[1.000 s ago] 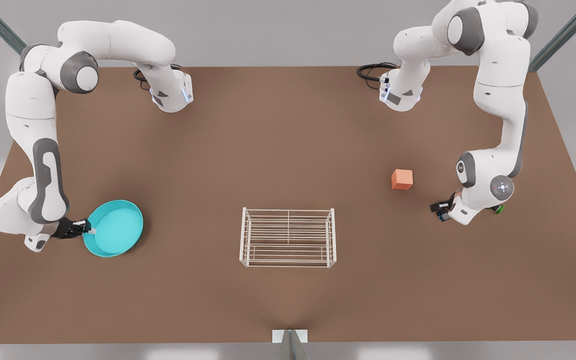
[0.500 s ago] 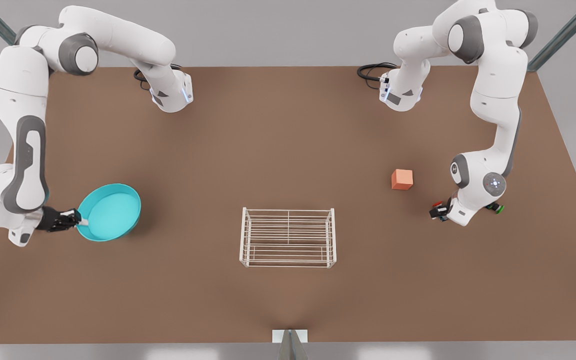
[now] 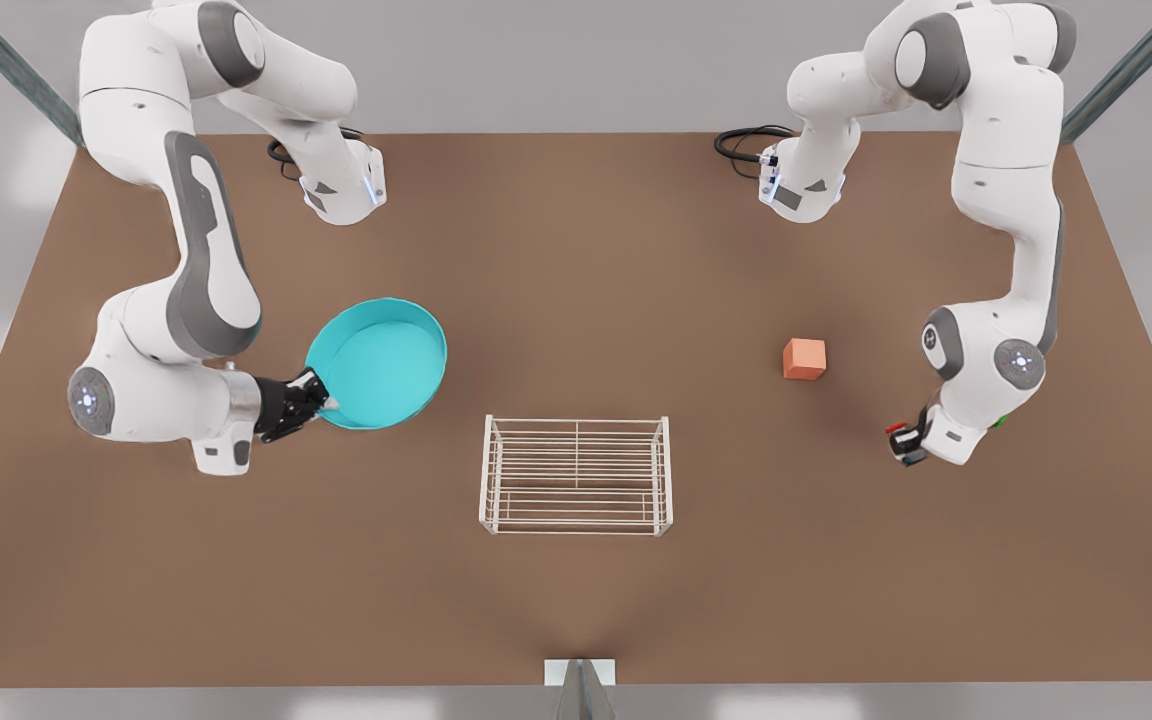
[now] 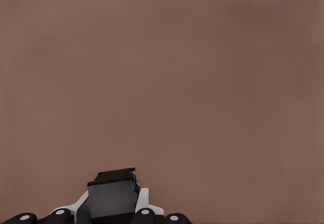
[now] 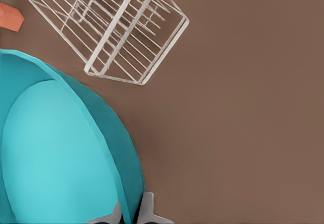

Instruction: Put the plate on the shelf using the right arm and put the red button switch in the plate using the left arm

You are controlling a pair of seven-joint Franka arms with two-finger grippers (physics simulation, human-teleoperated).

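The flat brown table (image 3: 576, 280) carries everything here, with two white jointed arms reaching over it from its far edge. On the front view's left, the right arm (image 3: 186, 290) bends low and its black two-finger right gripper (image 3: 321, 402) has its jaws pinched on the rim of the round shallow turquoise plate (image 3: 381, 362), one finger inside the rim and one outside; the plate hangs tilted above the table, near the far-left corner of the rack but apart from it. The low white wire shelf (image 3: 576, 475) with its gridded top stands on the table in the middle, nothing on it. On the front view's right, the left arm (image 3: 1001, 200) folds down to the black left gripper (image 3: 904, 442), whose jaws are pressed onto the small black-bodied red button switch (image 3: 898, 431), held above the table well apart from the shelf; the left wrist view shows its black body (image 4: 112, 196) between the fingers. A small orange cube (image 3: 804, 359) sits on the table between the shelf and the left arm
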